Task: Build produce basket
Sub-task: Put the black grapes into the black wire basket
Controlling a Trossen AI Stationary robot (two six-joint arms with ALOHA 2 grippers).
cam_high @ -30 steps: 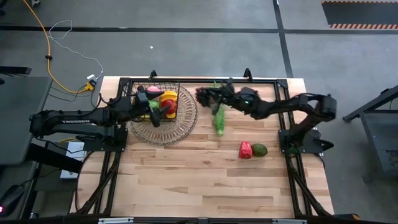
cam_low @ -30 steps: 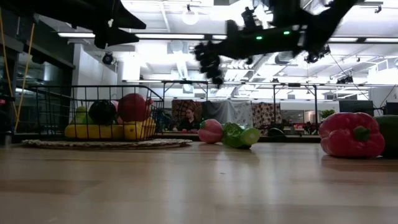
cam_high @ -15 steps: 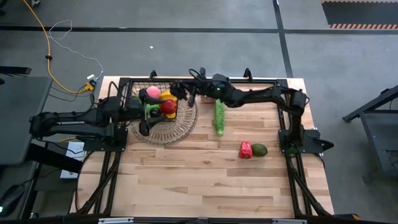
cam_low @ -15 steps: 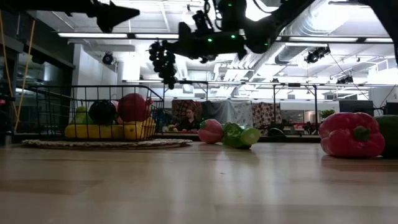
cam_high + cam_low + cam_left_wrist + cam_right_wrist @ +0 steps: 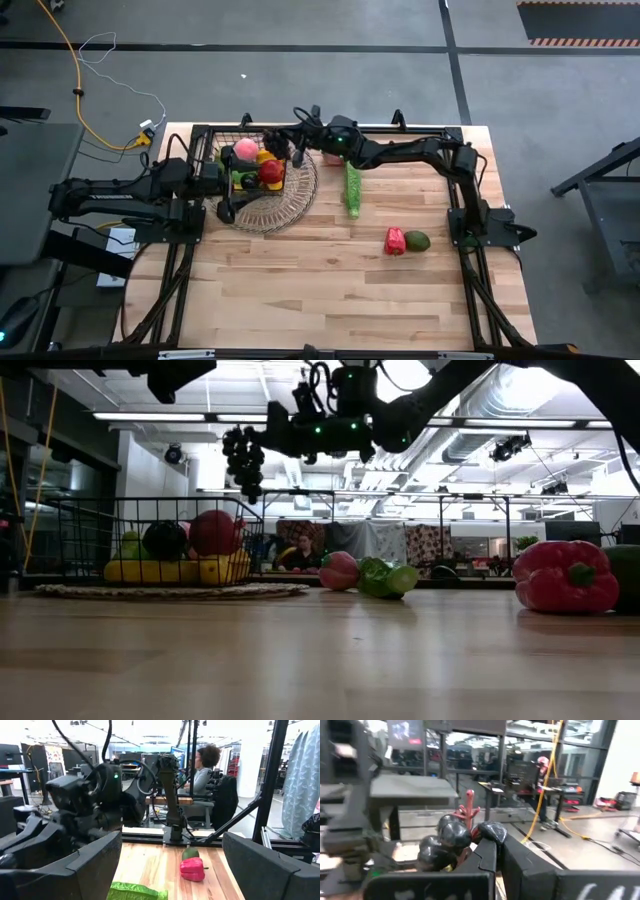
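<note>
My right gripper is shut on a dark bunch of grapes above the black wire basket. The basket stands on a round wicker tray and holds bananas, a red apple and other produce. My left gripper hangs open and level at the basket's left side, touching nothing. A long green stalk, a red pepper, an avocado and a peach lie on the table. My right gripper pinches the grape bunch at its top end, beside the red stem, between its two fingers. The fingers come roughly level from the table's right. The bunch hangs below the fingertips, clear of the basket and the produce in it.
The black frame rail runs along the table's far edge. The pepper and the avocado lie near the right arm's base. Bare wood fills the table's near half. A person sits in the room beyond the table.
My right gripper has swept toward the table's left edge with the grapes, from over the green stalk to above the basket, and the bunch still hangs from it. My left gripper has risen a little, shifted slightly toward the table's near edge and levelled out.
</note>
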